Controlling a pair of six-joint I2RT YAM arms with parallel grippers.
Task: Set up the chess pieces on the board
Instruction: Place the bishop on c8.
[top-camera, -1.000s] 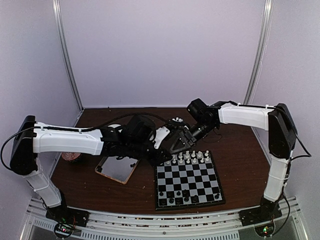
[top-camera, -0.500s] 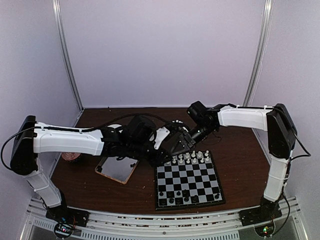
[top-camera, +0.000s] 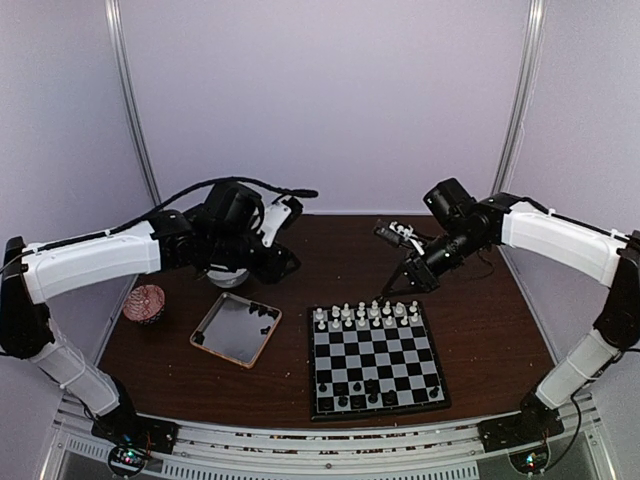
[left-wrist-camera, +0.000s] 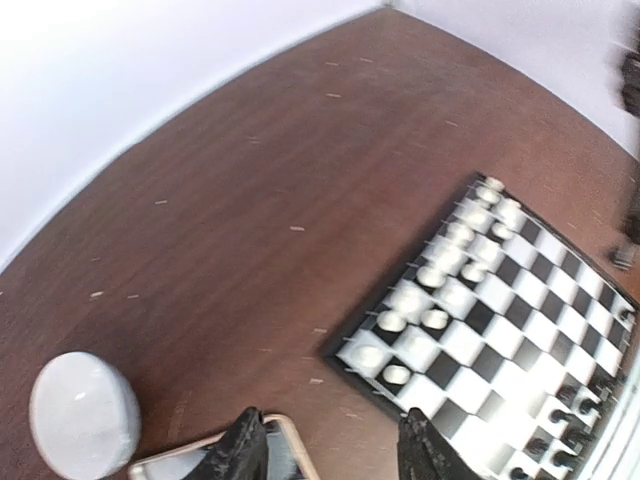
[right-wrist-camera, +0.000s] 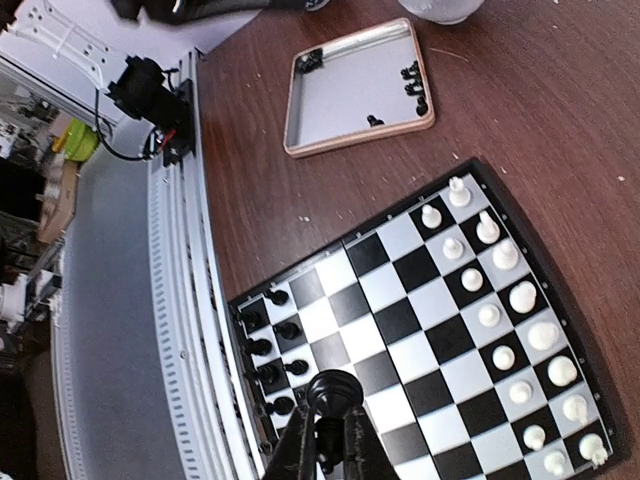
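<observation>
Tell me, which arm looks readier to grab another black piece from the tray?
Left: the left tool hangs open near the tray; the right tool is shut, beyond the board's far side.

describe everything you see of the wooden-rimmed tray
The tray is a shallow square with a light wooden-looking rim and a pale grey, glossy floor. It lies flat on the brown table, turned at an angle, left of the board and apart from it. A few black pieces sit inside near its edges.

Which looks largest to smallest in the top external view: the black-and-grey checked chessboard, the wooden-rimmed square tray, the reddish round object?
1. black-and-grey checked chessboard
2. wooden-rimmed square tray
3. reddish round object, clearly smallest
</observation>
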